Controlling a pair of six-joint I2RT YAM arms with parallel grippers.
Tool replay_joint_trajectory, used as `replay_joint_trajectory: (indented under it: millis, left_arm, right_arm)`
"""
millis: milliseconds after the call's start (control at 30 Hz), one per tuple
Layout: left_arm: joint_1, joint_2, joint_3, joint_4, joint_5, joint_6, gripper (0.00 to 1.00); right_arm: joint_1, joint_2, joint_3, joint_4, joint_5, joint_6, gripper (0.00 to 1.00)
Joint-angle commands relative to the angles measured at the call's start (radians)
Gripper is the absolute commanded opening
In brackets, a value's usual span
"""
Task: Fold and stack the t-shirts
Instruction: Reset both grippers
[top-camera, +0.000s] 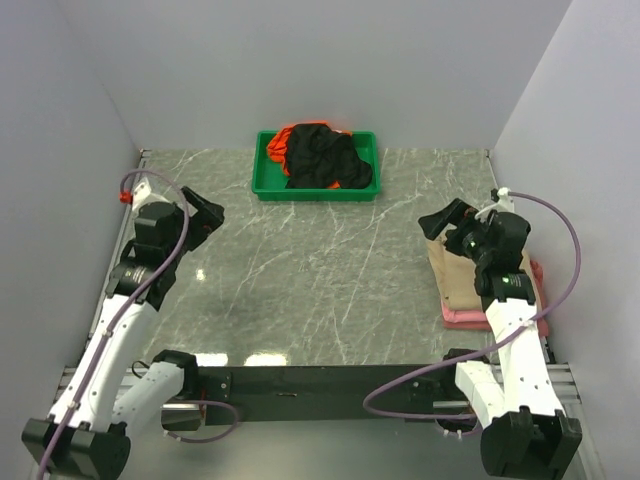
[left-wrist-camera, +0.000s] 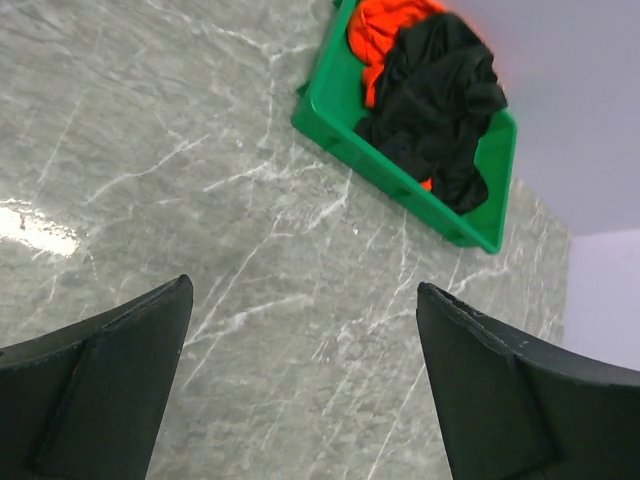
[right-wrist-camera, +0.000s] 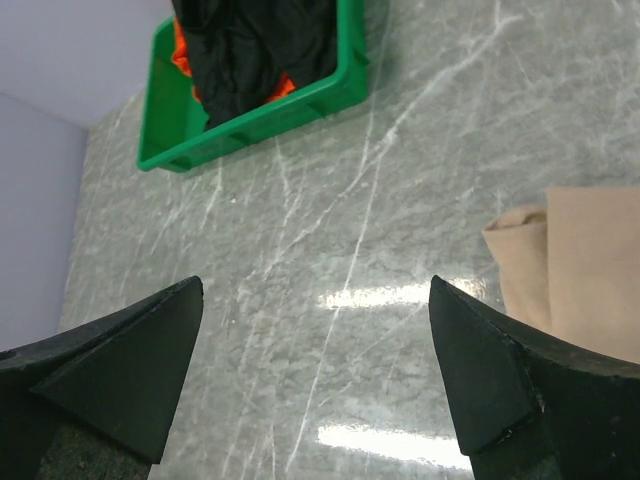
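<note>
A folded tan t-shirt (top-camera: 457, 277) lies at the table's right side on top of a folded pink t-shirt (top-camera: 470, 320); its corner shows in the right wrist view (right-wrist-camera: 580, 260). A crumpled black t-shirt (top-camera: 322, 157) and an orange t-shirt (top-camera: 279, 143) fill the green tray (top-camera: 264, 180) at the back. My left gripper (top-camera: 205, 212) hangs open over the left of the table, nothing between its fingers (left-wrist-camera: 110, 380). My right gripper (top-camera: 447, 219) stands open high above the table near the tan shirt's far left corner, holding nothing.
The green tray (left-wrist-camera: 340, 140) sits against the back wall, also in the right wrist view (right-wrist-camera: 250, 130). Grey walls close in the table on three sides. Purple cables loop off both arms. The marble tabletop (top-camera: 320, 270) lies bare between the arms.
</note>
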Motion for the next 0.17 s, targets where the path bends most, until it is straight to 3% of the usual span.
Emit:
replay_joint_trajectory:
  millis: [0, 133]
  left_arm:
    - [0.003, 0.048, 0.075, -0.004, 0.072, 0.052, 0.99]
    - [0.003, 0.059, 0.095, 0.019, 0.098, 0.075, 0.99]
  right_arm:
    - [0.001, -0.035, -0.003, 0.063, -0.049, -0.029, 1.00]
    - [0.001, -0.020, 0.014, 0.043, -0.092, -0.049, 1.00]
